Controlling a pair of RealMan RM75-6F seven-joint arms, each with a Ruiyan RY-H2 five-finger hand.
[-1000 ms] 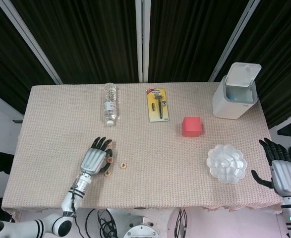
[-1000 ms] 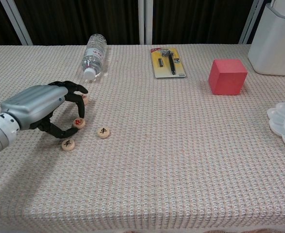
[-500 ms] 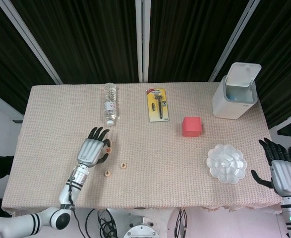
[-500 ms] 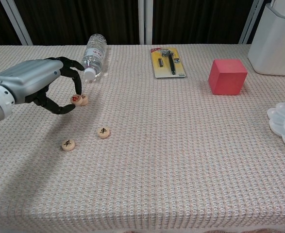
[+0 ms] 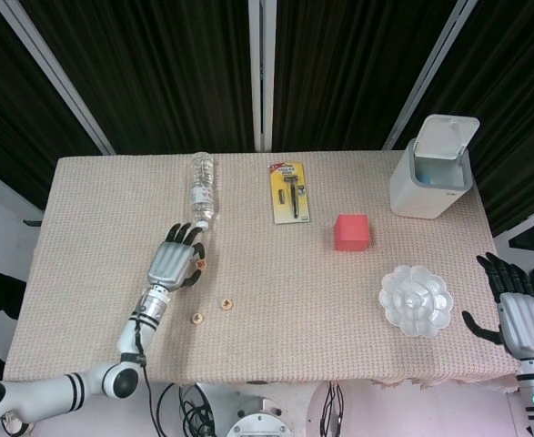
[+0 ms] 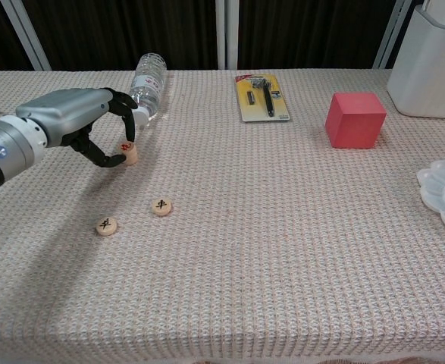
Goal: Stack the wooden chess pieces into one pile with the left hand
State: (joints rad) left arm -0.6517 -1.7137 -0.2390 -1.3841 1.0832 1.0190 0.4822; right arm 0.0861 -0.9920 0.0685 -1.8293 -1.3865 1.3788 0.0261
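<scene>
My left hand (image 6: 74, 121) (image 5: 173, 265) pinches a round wooden chess piece with a red character (image 6: 127, 149) between thumb and finger. It holds that piece right on top of another piece (image 6: 132, 158) near the bottle's cap; in the head view the pair reads as one disc (image 5: 201, 264). Two more pieces lie flat and apart nearer the front: one with a black character (image 6: 161, 206) (image 5: 224, 303) and one to its left (image 6: 107, 226) (image 5: 196, 318). My right hand (image 5: 523, 317) hangs off the table's right front corner, fingers spread and holding nothing.
A plastic bottle (image 6: 148, 80) lies just behind my left hand. A carded razor pack (image 6: 262, 97), a red cube (image 6: 355, 119) and a white lidded bin (image 6: 434, 64) stand further back right. A white flower-shaped dish (image 5: 416, 300) sits front right.
My left hand lifted the red-marked piece from beside the two front pieces and carried it back toward the bottle, onto the piece lying there. The right hand has not moved.
</scene>
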